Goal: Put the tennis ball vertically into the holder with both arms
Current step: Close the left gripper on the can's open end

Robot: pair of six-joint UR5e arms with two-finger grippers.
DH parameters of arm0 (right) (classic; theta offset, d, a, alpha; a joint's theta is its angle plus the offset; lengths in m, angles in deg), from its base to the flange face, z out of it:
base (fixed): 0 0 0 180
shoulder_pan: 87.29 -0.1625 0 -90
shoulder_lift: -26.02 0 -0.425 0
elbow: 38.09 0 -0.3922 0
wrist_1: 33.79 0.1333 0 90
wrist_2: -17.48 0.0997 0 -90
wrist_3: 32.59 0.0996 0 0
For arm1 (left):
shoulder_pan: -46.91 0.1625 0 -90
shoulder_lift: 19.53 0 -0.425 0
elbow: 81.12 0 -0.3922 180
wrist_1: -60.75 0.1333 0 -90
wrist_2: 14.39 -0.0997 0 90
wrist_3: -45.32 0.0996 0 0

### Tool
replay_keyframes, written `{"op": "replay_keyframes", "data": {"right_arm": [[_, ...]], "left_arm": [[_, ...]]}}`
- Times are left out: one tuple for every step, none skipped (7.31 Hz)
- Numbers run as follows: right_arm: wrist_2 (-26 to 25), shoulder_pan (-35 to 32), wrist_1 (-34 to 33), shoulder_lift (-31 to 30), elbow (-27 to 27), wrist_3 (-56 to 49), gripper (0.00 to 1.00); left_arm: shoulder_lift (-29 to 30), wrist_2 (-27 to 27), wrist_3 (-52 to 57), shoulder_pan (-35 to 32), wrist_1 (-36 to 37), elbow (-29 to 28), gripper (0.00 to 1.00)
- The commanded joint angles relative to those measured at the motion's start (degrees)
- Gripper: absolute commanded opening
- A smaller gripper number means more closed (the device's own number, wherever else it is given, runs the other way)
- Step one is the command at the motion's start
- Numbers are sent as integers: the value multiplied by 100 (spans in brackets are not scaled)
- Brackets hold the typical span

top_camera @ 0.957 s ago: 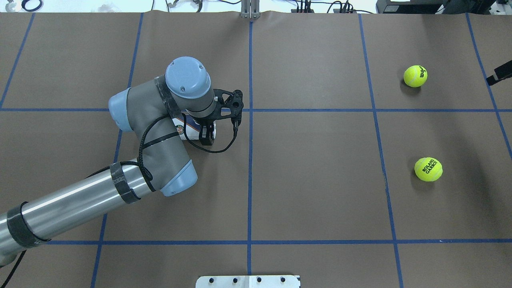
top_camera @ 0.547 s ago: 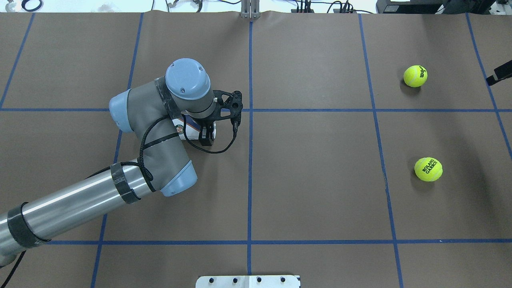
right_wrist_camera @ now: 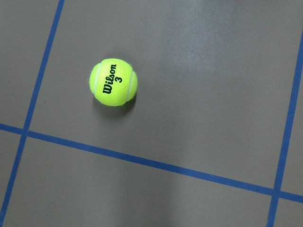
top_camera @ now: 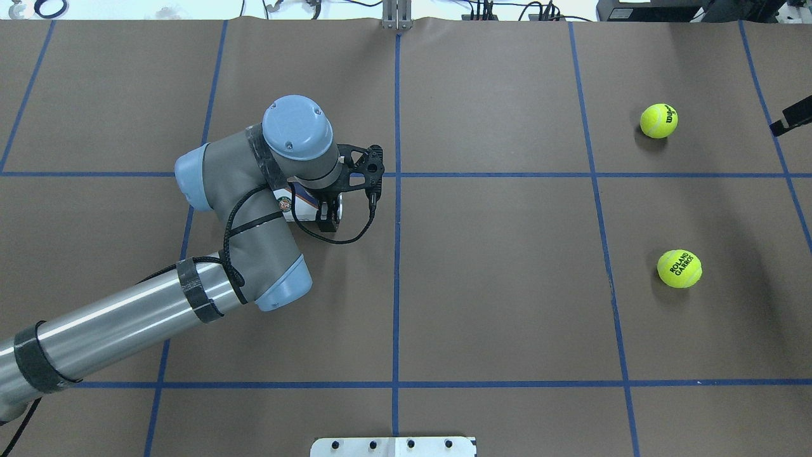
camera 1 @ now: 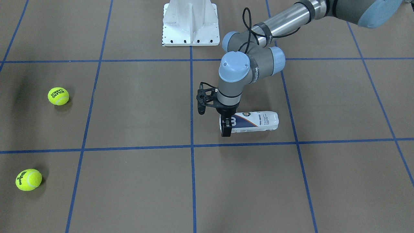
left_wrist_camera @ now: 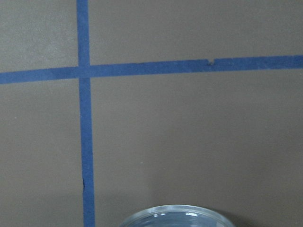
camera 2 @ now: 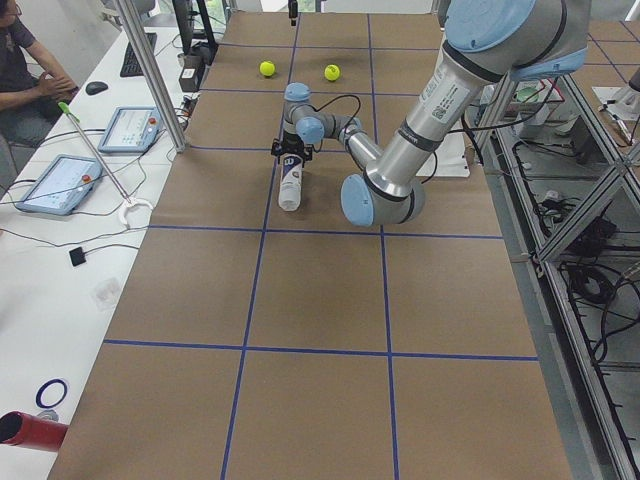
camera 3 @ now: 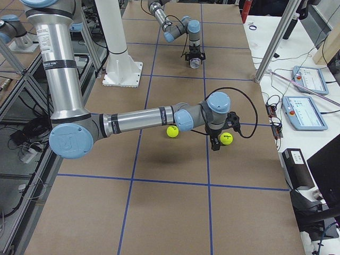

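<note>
The black two-finger left gripper (camera 1: 226, 124) was open around the clear plastic ball can with a white and navy label (camera 1: 255, 121), one finger on each side near its silver end. The can lay on its side on the brown table (camera 1: 136, 106). The right gripper (camera 3: 215, 142) hung near a yellow-green ball (right_wrist_camera: 113, 82) marked "Wilson 3". I could not tell if its fingers were apart. Another yellow-green ball (camera 1: 58, 96) said "ROLAND GARROS".

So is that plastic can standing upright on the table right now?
No, the can lies flat on its side on the table in the front-facing view.
</note>
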Motion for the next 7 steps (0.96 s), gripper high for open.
{"op": "replay_keyframes", "data": {"right_arm": [[9, 0, 0, 0, 7, 7, 99], [26, 9, 0, 0, 7, -2, 99], [35, 9, 0, 0, 7, 7, 99], [35, 9, 0, 0, 7, -2, 100], [35, 9, 0, 9, 7, -2, 99], [35, 9, 0, 9, 15, -2, 100], [35, 9, 0, 9, 7, -2, 99]], "left_arm": [[2, 0, -27, 1, -86, -46, 94], [-6, 0, -19, -8, -86, -46, 93], [-6, 0, -19, -8, -86, -37, 91], [-6, 0, -19, -8, -95, -37, 91], [2, 0, -27, -17, -234, -19, 91], [-15, 0, -97, -43, -497, 7, 90], [-50, 0, -254, -52, -865, 7, 90]]}}
